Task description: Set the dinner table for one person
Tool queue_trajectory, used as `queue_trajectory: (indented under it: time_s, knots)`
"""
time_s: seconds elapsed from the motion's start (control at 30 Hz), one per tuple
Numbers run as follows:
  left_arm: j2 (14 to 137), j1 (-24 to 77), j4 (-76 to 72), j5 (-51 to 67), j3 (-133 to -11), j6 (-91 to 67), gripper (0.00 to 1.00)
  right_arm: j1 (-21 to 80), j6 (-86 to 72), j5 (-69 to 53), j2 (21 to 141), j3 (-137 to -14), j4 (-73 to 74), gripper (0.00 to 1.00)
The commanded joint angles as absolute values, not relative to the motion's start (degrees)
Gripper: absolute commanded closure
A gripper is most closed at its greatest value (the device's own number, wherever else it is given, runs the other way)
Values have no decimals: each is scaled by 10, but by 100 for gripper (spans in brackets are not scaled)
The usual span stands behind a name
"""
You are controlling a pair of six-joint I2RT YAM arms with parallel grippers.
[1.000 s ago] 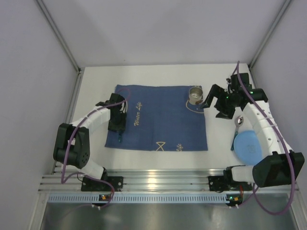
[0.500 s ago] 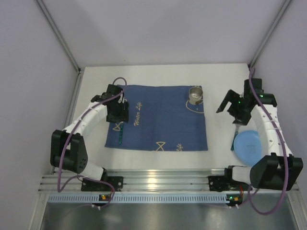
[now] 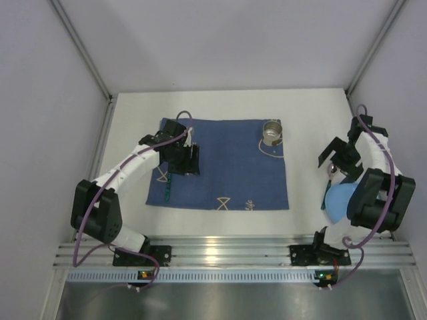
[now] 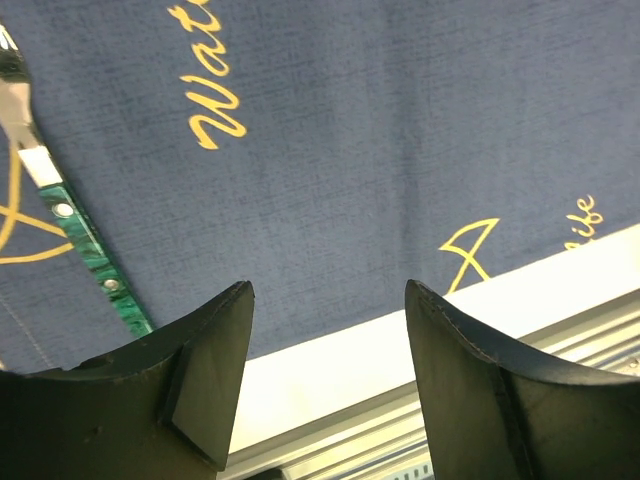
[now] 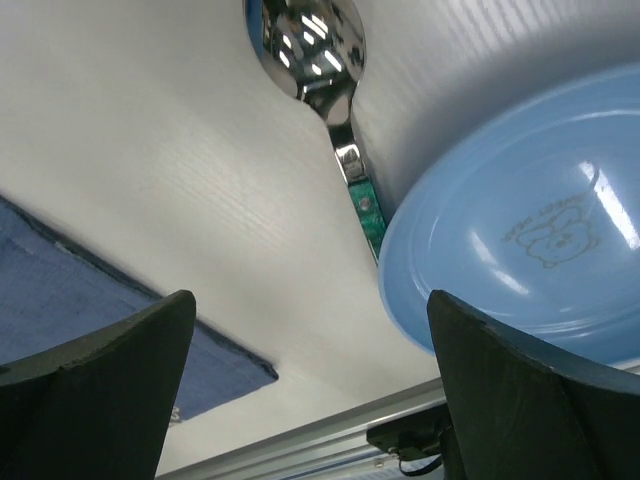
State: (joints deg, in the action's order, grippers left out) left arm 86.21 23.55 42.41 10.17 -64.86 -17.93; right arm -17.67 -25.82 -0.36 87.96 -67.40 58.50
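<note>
The white dinner table (image 3: 133,120) carries a dark blue mat (image 3: 233,167) with pale stitched designs. A metal cup (image 3: 271,132) stands on the mat's far right corner. A fork (image 3: 167,188) with a green handle lies on the mat's left side; it also shows in the left wrist view (image 4: 80,240). My left gripper (image 3: 189,160) is open and empty over the mat (image 4: 350,150), right of the fork. A light blue plate (image 3: 341,200) lies on the table right of the mat, over the handle of a spoon (image 5: 305,40). My right gripper (image 3: 335,160) is open and empty above the spoon and the plate (image 5: 520,240).
Grey walls close in the table at the back and both sides. An aluminium rail (image 3: 220,253) with the arm bases runs along the near edge. The mat's near right corner (image 5: 80,330) shows in the right wrist view.
My left gripper has moved right across the mat, away from the fork. My right gripper has swung right from beside the cup to above the spoon and plate.
</note>
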Motion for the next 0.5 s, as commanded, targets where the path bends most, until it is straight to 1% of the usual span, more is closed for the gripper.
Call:
queue_trajectory:
  time_s: [0.0, 0.1, 0.2, 0.3, 0.33, 0.37, 0.43, 0.47]
  knots:
    - [826, 234, 383, 144, -628, -197, 33, -187, -241, 34, 924, -727, 548, 1]
    - [829, 234, 380, 161, -624, -192, 33, -189, -244, 35, 959, -740, 525, 3]
    - [834, 234, 395, 149, -633, -178, 34, -190, -243, 35, 992, -738, 499, 7]
    - [834, 234, 423, 124, -650, -165, 34, -191, -245, 25, 1023, -733, 486, 14]
    - [832, 234, 431, 120, -654, -164, 34, -190, -248, 24, 1026, -728, 483, 16]
    - [828, 234, 434, 114, -657, -166, 34, -190, -257, 16, 1026, -715, 477, 20]
    - [823, 234, 436, 103, -657, -174, 34, -190, -265, 4, 1023, -701, 467, 24]
    - [821, 234, 438, 99, -659, -188, 34, -190, -274, 3, 1016, -685, 467, 28]
